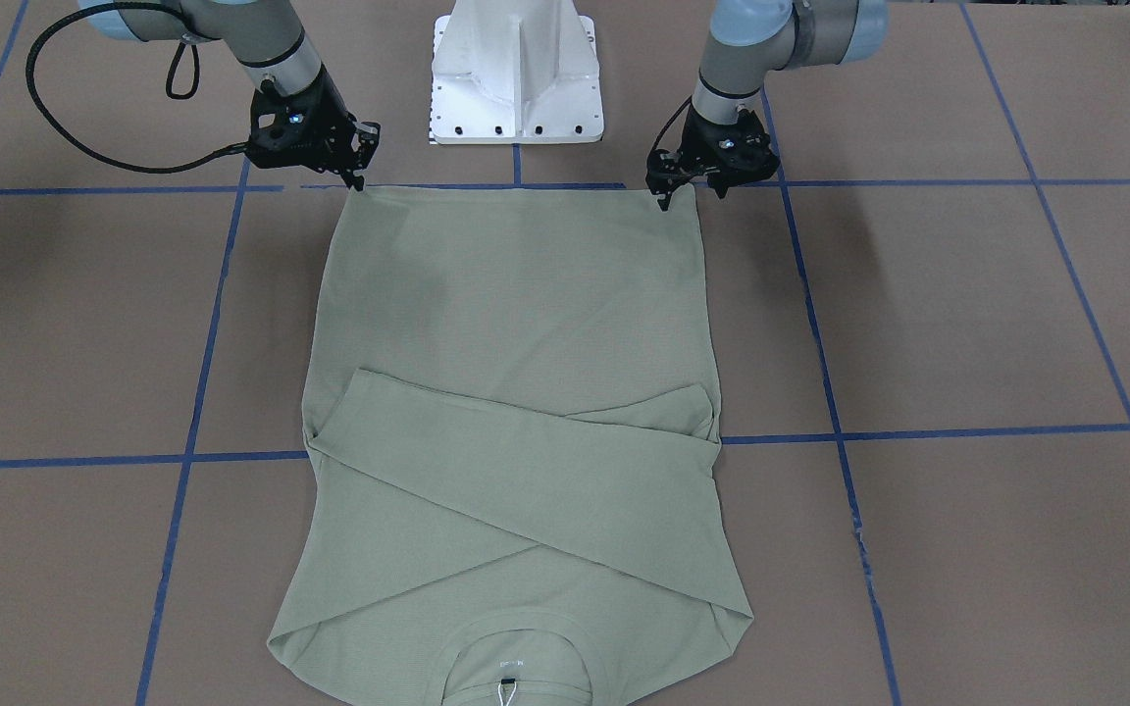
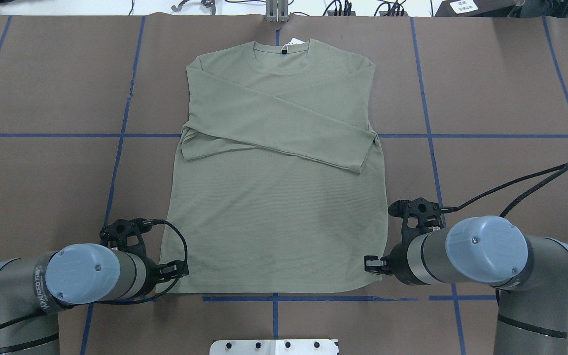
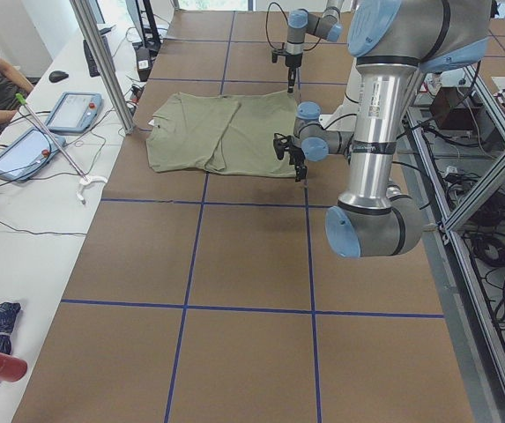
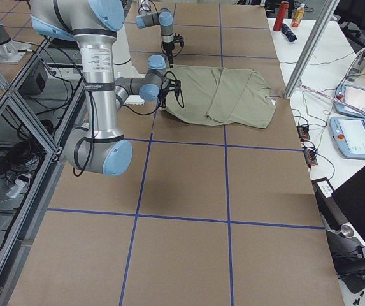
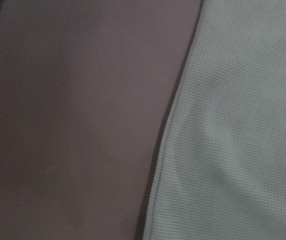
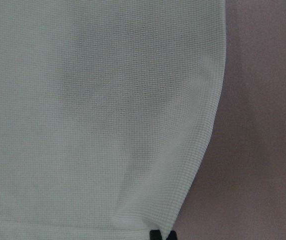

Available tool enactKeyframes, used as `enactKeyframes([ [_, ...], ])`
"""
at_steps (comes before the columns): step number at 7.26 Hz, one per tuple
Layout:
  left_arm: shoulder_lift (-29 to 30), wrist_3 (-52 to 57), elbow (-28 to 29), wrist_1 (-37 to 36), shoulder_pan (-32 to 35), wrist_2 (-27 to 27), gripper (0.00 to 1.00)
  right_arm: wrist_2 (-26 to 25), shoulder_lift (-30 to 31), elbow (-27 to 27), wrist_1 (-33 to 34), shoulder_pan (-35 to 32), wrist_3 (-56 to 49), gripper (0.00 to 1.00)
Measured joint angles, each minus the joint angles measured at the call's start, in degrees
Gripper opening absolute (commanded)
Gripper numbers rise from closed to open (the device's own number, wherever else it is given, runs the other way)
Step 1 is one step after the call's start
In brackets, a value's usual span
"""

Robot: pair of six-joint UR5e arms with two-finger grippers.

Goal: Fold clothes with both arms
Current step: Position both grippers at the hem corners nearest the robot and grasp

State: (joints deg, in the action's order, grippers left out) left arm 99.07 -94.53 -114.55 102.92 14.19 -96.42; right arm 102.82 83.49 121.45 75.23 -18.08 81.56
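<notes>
The pale sage-green shirt (image 2: pixel 274 207) lies flat, front up, on the brown table. Both sleeves are crossed over the chest and the collar (image 2: pixel 281 49) is at the far side. Its white hang tag (image 2: pixel 294 41) sits at the collar. My left gripper (image 2: pixel 178 270) is down at the near left hem corner, its fingers wide open at the cloth; it also shows in the front view (image 1: pixel 664 201). My right gripper (image 2: pixel 370 264) is at the near right hem corner (image 1: pixel 361 182). In the right wrist view its black fingertips (image 6: pixel 161 235) meet at the hem edge. The left wrist view shows only cloth (image 5: pixel 242 125), slightly rumpled, and table.
The white pedestal base (image 1: pixel 516 78) stands just behind the hem, between the arms. Blue tape lines (image 2: pixel 274 298) grid the brown table. A metal post (image 3: pixel 102 62) and a side bench with tablets (image 3: pixel 71 110) lie beyond the collar end.
</notes>
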Motion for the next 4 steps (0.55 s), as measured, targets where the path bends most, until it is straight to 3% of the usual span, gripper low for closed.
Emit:
enactKeyframes([
  [1,0.1,-0.2,0.2,0.0,-0.1,0.0,0.77,0.0,0.0,0.0,0.0,-0.1,0.0,0.0],
  [4,0.4,-0.8,0.3,0.0,-0.2,-0.1,0.15,0.2,0.0,0.0,0.0,-0.7,-0.1,0.0],
])
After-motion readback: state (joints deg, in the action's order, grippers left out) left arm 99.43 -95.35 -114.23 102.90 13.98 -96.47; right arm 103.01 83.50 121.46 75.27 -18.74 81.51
